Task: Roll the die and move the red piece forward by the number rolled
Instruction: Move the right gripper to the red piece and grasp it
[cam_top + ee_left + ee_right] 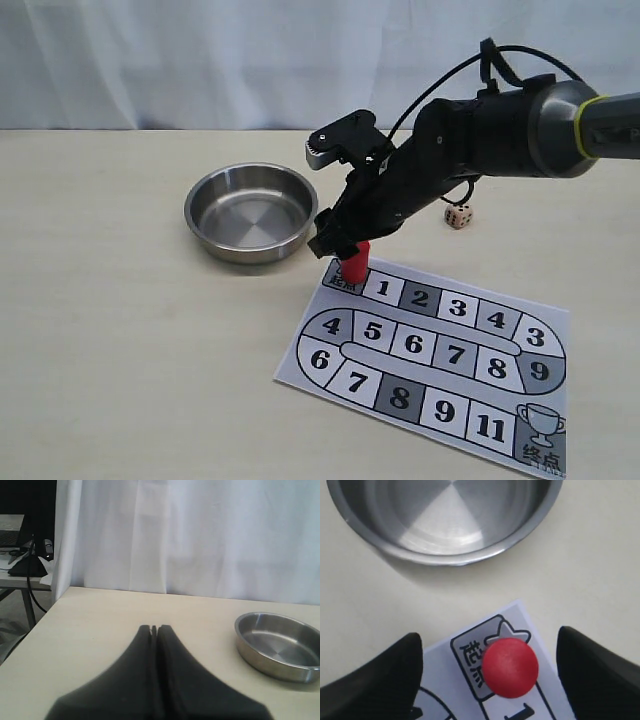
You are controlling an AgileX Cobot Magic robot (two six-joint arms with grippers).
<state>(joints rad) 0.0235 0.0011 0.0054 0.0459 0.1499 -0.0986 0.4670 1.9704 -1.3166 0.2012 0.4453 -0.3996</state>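
The red piece [354, 262] [510, 667] stands upright on the start square of the paper board [440, 350] [445, 655]. My right gripper [345, 245] [490, 675] hangs directly over it, open, one finger on each side with a gap to the cylinder. The die [458, 216], a small pale cube with dark pips, lies on the table behind the board, just below the right arm in the exterior view. My left gripper [154, 629] is shut on nothing, high above the bare table left of the bowl; the exterior view does not show it.
A steel bowl [251, 212] [280, 645] [445, 522] sits left of the board's start corner, close to the right gripper. The board runs toward the front right, with numbered squares and a trophy square [542, 432]. A white curtain backs the table.
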